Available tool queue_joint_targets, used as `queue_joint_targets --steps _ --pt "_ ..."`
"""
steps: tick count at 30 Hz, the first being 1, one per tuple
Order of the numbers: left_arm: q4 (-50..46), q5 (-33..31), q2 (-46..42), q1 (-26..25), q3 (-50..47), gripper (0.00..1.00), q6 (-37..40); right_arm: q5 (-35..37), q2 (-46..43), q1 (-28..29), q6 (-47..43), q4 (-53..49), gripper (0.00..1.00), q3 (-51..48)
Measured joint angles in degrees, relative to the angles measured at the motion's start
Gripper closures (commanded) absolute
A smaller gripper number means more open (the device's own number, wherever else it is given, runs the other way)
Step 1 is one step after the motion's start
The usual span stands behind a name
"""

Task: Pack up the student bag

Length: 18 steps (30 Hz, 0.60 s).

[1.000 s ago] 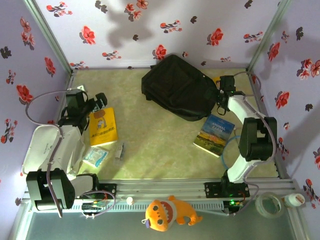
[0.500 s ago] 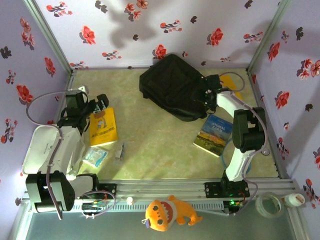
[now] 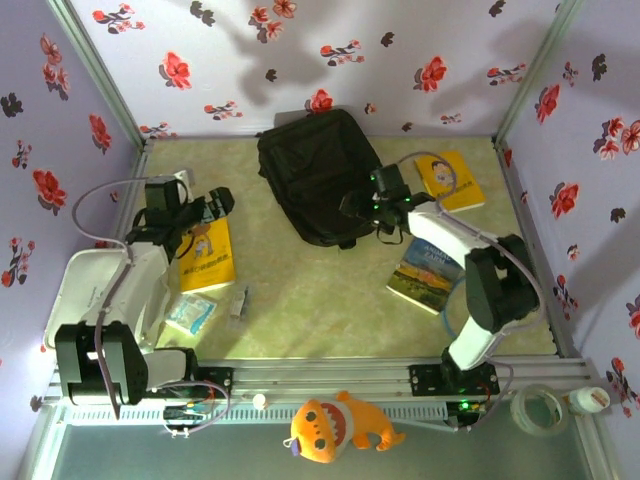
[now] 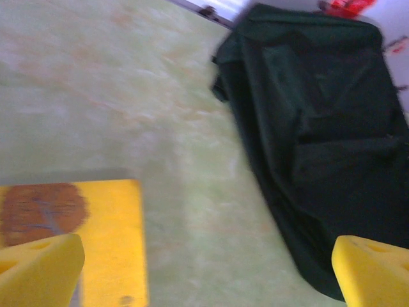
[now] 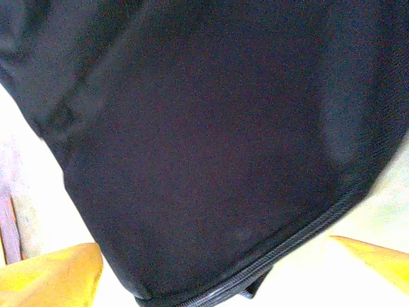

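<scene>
Roughly by size. Pale green bench (image 3: 300, 310), with floral walls on three sides.

Student bag (image 3: 318, 172): black, lying flat at far centre, its far end near the back wall.

White hard case (image 3: 80, 290): off the bench's left edge, beside the left arm.

Right gripper (image 3: 358, 207): at the bag's near-right edge. In the wrist view its yellow fingers (image 5: 51, 278) stand wide apart, with the bag's fabric and piped seam (image 5: 211, 160) spanning the gap. Cannot tell whether they press on it.

Left gripper (image 3: 213, 205): spread wide, holding nothing, above the far end of a yellow book (image 3: 205, 255). The bag is well to its right.

Second yellow book (image 3: 455, 180): far right.

Landscape-cover paperback (image 3: 428, 272): near right of the bag.

Orange plush (image 3: 335, 425): on the near rail.

Small packet (image 3: 190, 312): near the first yellow book.
</scene>
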Motion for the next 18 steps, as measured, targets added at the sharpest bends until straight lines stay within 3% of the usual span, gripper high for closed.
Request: queue_joint_targets --steps 4,9,18 --pt "3.9 3.1 6.4 -6.6 2.9 0.0 -4.9 1.6 -2.6 -6.2 -0.3 0.0 0.11 1.0" --pt "12.0 5.0 16.3 -16.2 5.8 0.05 -14.7 0.7 4.7 -12.6 -3.1 -0.7 0.13 7.6" --pt "22.3 6.8 35.3 -30.3 12.4 0.11 -28.8 -2.0 21.0 -13.6 -8.0 -3.9 0.29 20.4"
